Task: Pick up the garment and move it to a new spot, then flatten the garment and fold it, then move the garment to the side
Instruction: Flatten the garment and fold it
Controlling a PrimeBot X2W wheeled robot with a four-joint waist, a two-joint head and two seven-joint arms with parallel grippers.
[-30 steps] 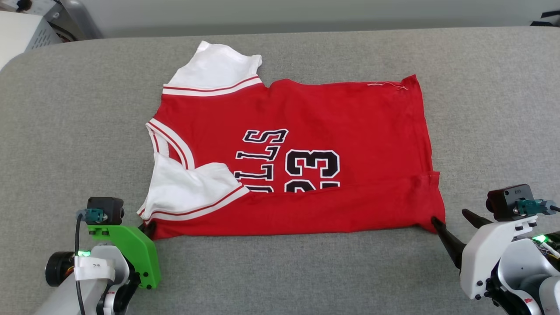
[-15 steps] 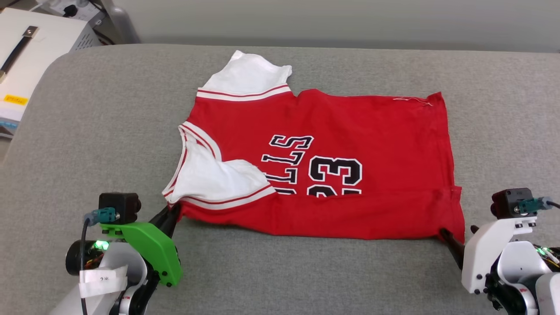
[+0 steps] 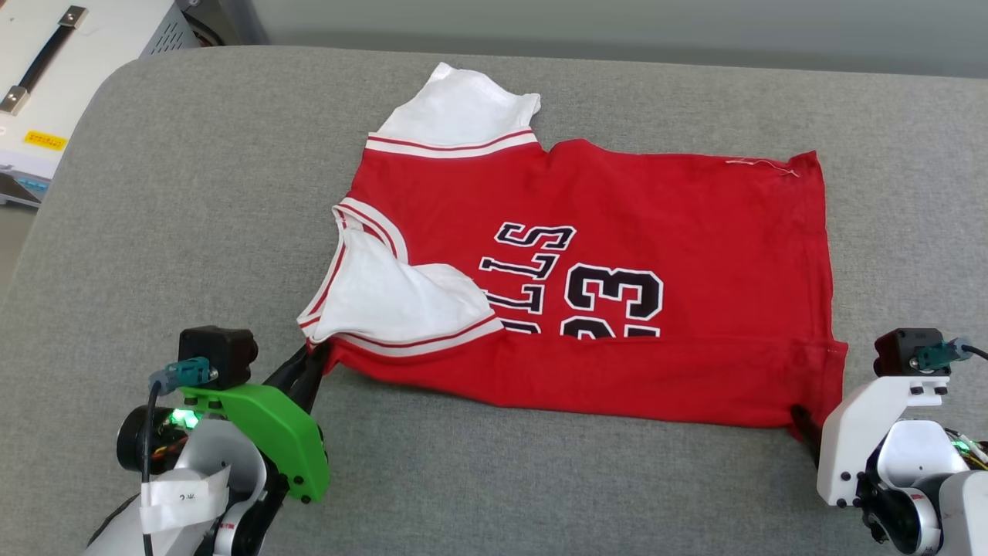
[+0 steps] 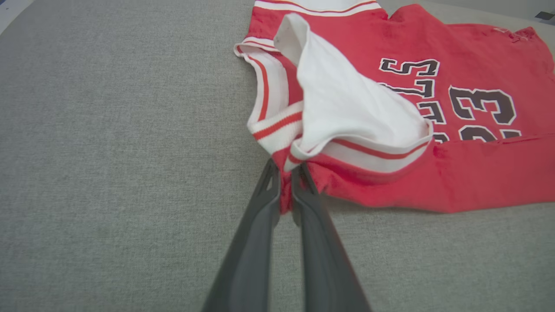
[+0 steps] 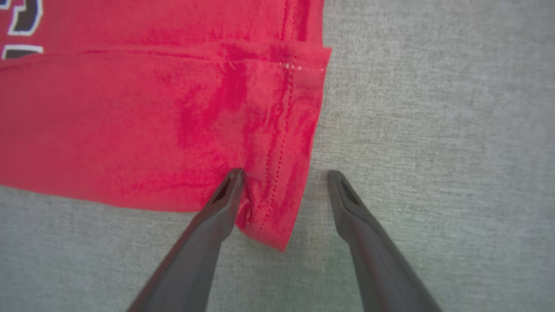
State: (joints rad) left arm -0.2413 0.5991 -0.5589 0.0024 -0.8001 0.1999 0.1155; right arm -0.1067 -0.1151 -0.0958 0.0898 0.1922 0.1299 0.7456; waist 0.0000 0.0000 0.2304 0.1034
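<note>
your shirt (image 3: 695, 224) lies flat, near edge folded over; left gripper (image 4: 286, 173) clamps its shoulder corner, right gripper (image 5: 285, 173) gapes at the hem. more folding and shifting aside are left.

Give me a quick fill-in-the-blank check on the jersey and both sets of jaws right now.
1. The left gripper has its jaws ___ on the sleeve-end corner of the small red jersey T-shirt with white short sleeves.
2. The right gripper has its jaws ___, one on either side of the hem corner.
3. The black number printed on the shirt is ___.
4. The shirt lies on a woven fabric surface coloured ___.

Missing words: shut; open; 23; grey
</note>
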